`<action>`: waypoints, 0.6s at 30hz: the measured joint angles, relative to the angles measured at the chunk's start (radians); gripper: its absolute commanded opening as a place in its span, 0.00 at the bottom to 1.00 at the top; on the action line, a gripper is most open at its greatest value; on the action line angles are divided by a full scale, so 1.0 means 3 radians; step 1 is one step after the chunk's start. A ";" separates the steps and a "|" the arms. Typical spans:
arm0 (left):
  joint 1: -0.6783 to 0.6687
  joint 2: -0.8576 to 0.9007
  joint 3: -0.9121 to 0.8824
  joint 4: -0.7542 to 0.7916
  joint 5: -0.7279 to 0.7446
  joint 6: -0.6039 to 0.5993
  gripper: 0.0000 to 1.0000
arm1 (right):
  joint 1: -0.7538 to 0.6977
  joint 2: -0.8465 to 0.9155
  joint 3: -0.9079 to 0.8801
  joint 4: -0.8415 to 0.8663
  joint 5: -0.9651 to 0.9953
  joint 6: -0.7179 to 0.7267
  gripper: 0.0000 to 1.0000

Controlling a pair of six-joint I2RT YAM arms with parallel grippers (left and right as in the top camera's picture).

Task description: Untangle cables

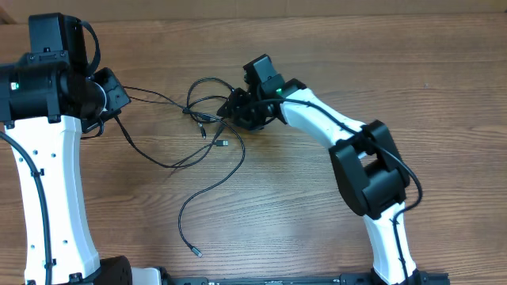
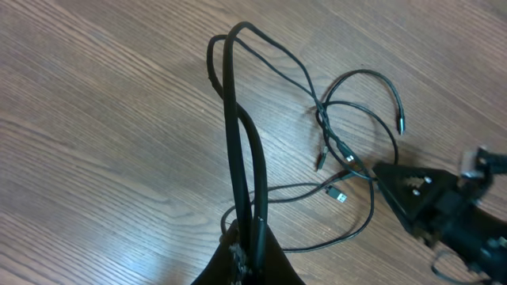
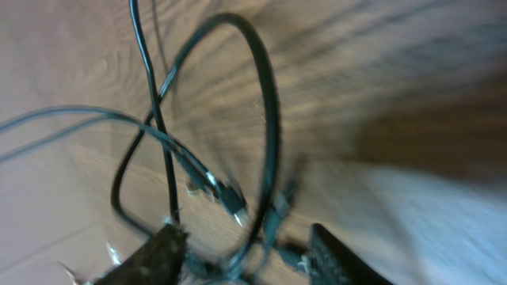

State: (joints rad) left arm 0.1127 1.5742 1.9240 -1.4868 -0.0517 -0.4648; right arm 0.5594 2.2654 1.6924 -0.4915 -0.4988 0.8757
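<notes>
Thin black cables lie tangled at mid-table, with one long tail ending in a plug near the front. My left gripper is shut on two cable strands, which run from its jaws up to a bend and back into the knot. My right gripper sits at the right side of the tangle. In the right wrist view its fingers stand apart, with a cable loop and small plugs between and above them; that view is blurred.
The right arm crosses the table from front right to the knot. The left arm's white link stands along the left edge. Bare wood surrounds the cables, and a silvery plug lies just below the knot.
</notes>
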 measured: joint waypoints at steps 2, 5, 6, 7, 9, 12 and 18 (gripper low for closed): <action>0.0000 -0.0006 -0.0066 0.0029 0.0045 0.0001 0.04 | 0.0036 0.0116 -0.0011 0.0223 -0.0062 -0.0024 0.08; -0.0008 -0.0014 -0.0220 0.0032 0.0093 0.0001 0.04 | 0.0034 0.0139 -0.0010 0.0360 -0.0097 -0.0216 0.04; -0.0017 -0.0014 -0.0258 0.0024 0.0109 0.0008 0.04 | 0.0028 0.0139 -0.0004 0.0308 -0.0102 -0.0277 0.04; -0.0029 -0.0014 -0.0266 0.0027 0.0112 0.0014 0.04 | 0.0009 0.0139 0.0015 0.0136 -0.0109 -0.0392 0.04; -0.0058 -0.0015 -0.0271 0.0028 0.0113 0.0042 0.04 | -0.0041 0.0125 0.0056 -0.0116 -0.0120 -0.0552 0.04; -0.0131 -0.0017 -0.0319 0.0031 0.0120 0.0090 0.04 | -0.0211 -0.0031 0.0137 -0.0662 -0.0056 -0.0907 0.04; -0.0356 -0.0037 -0.0876 0.0313 0.0136 0.0181 0.04 | -0.0708 -0.1175 0.0422 -0.1563 0.0032 -0.1631 0.04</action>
State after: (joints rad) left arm 0.0059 1.5631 1.6611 -1.3930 -0.0109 -0.4107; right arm 0.3470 1.9129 1.8191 -0.9604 -0.4892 0.3862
